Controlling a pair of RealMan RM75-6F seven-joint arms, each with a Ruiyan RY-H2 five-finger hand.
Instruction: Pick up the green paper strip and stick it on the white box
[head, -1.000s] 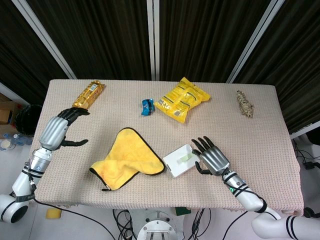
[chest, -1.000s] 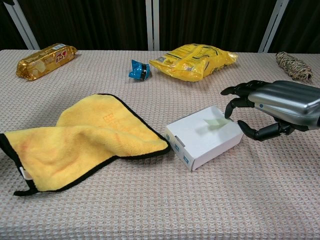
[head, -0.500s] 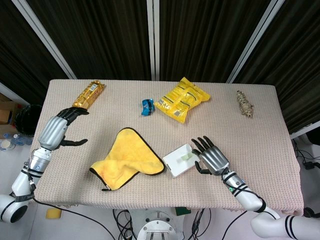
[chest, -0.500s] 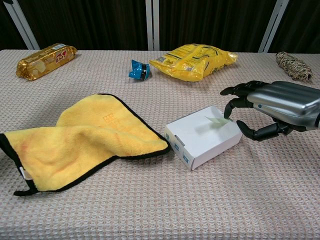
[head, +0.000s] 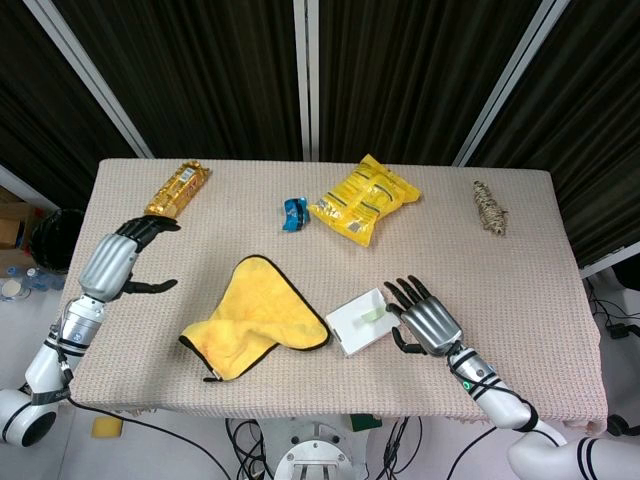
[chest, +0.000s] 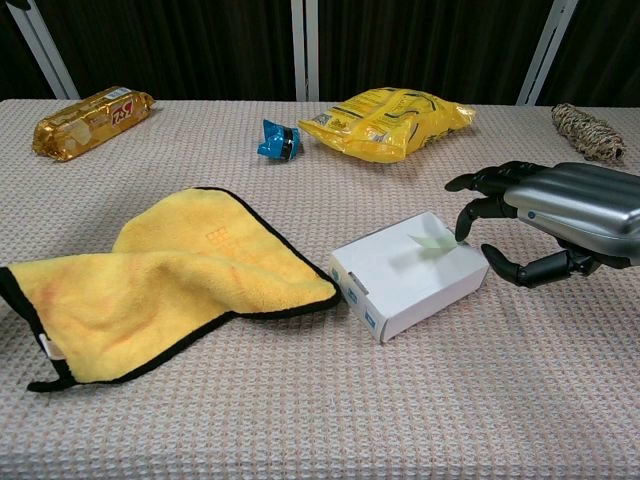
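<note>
The right robot hand (chest: 560, 215) hovers just at 3 o'clock of the white box (chest: 405, 275), fingers spread and curled, holding nothing; its fingertips (chest: 464, 234) sit just beside the green paper strip's (chest: 432, 241) free end, and contact cannot be told. The strip lies on the box top near its 3 o'clock edge, its long axis running roughly 8 to 2 o'clock in the head view. The left robot hand (head: 120, 258) hangs wide and empty over the worktop's (head: 540, 250) 9 o'clock side.

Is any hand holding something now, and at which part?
Nothing is held. The green paper strip lies on the white box; right hand beside it and left hand are open.
</note>
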